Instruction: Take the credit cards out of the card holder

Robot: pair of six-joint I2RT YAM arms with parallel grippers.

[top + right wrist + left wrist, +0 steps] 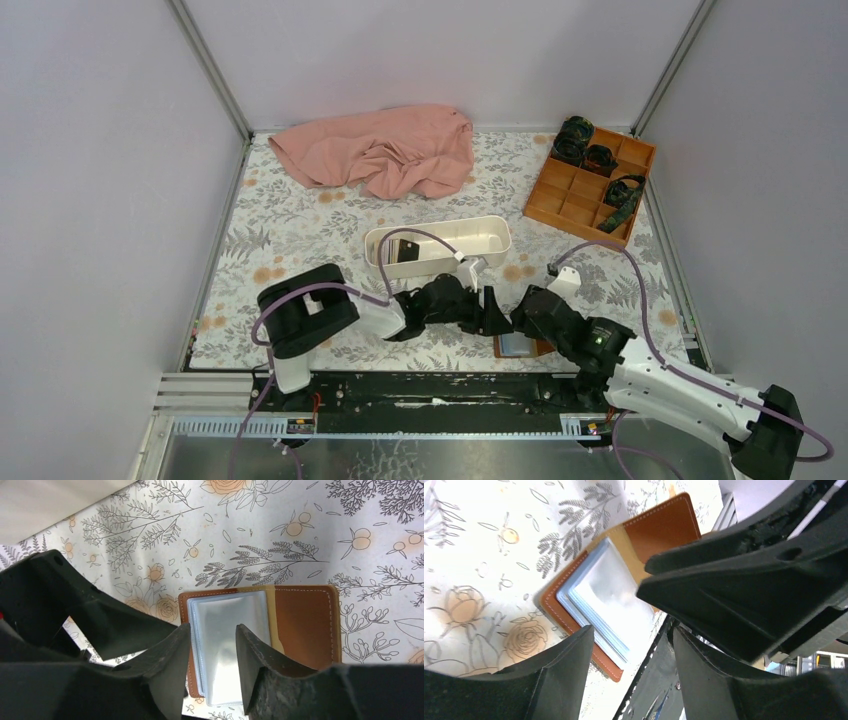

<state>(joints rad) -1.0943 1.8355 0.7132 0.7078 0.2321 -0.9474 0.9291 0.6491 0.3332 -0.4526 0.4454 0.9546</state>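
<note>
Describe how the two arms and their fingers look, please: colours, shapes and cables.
Both arms mix white shells with black joint housings. The left arm and right arm each carry a looping purple cable. A small green light glows on the right arm. The fingers are matte black, thick and wedge-shaped, tapering to blunt tips.

The card holder (pixel 540 349) lies open at the near edge of the counter (pixel 300 230), right of the middle, with the cards (pixel 225 615) stacked on one half. The left tool (pixel 629 640) hangs just left of it, and the right tool (pixel 212 630) is directly over the cards. Behind them sits a tray (pixel 438 232). A cloth (pixel 380 150) lies at the far edge, and a compartmented box (pixel 585 185) sits in the far right corner.
</note>
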